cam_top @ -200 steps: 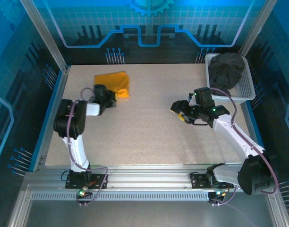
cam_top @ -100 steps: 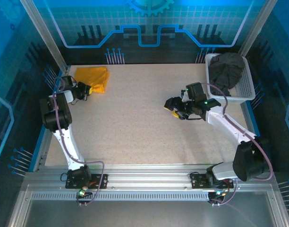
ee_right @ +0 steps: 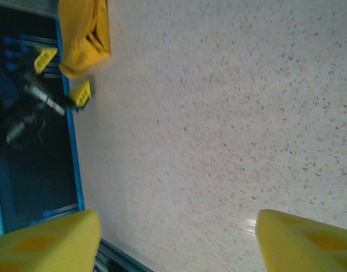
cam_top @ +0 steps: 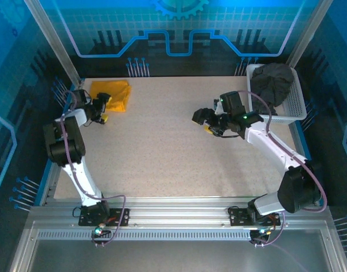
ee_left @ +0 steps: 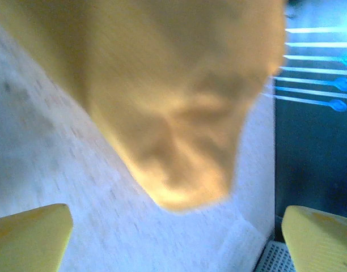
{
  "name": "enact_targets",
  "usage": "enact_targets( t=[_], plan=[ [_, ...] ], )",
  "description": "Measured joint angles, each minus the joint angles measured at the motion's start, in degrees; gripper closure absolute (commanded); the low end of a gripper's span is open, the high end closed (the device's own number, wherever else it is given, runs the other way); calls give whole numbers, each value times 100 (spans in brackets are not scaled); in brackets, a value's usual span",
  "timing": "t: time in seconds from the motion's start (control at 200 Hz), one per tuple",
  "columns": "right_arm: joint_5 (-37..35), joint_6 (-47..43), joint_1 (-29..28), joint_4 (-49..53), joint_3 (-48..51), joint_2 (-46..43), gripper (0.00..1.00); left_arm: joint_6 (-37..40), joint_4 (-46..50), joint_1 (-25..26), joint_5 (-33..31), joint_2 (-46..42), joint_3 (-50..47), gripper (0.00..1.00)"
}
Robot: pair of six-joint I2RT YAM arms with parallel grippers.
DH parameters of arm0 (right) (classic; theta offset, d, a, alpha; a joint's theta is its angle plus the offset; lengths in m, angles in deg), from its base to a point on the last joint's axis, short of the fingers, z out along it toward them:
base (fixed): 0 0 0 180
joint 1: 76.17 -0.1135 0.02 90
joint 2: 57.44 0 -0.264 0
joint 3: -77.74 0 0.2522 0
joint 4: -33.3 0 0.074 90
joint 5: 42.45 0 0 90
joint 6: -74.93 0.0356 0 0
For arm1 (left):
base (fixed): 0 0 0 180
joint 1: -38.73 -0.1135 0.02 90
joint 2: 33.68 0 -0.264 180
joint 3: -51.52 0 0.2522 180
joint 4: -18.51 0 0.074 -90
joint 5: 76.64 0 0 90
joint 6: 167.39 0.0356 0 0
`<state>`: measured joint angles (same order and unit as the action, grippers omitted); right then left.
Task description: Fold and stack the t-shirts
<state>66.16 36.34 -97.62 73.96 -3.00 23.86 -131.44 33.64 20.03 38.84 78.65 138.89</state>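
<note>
**Top view:** the orange-yellow t-shirt (cam_top: 112, 94) is now found in the far-left corner of the table (cam_top: 162, 158), shifted there from further in. The left gripper (cam_top: 105, 107) is spread just beside its near edge, the grip let go. The charcoal t-shirt (cam_top: 273, 78) is bunched in the mesh basket (cam_top: 298, 110) at the far-right corner.

**Left wrist view:** the pads (ee_left: 29, 238) are held wide apart, with cloth ahead and nothing pinched.

**Right wrist view:** the right gripper (ee_right: 176, 243) is spread over bare table, empty.

**Judged:** the first shirt is placed and the charcoal one is still to be fetched.
</note>
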Motion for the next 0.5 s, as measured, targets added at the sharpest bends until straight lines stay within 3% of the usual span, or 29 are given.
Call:
enact_targets(
  t=[0.12,0.305,0.5],
  plan=[
    [-212,-114,13,-68,-127,-334,0,15,188,411,-433,-1508,-525,1],
    [-481,-162,219,-129,-514,-627,0,46,337,1502,-1502,-3814,-1346,1],
    [-1309,-549,321,374,-579,-898,0,144,1561,2382,-3117,-5038,-2015,1]
  ],
)
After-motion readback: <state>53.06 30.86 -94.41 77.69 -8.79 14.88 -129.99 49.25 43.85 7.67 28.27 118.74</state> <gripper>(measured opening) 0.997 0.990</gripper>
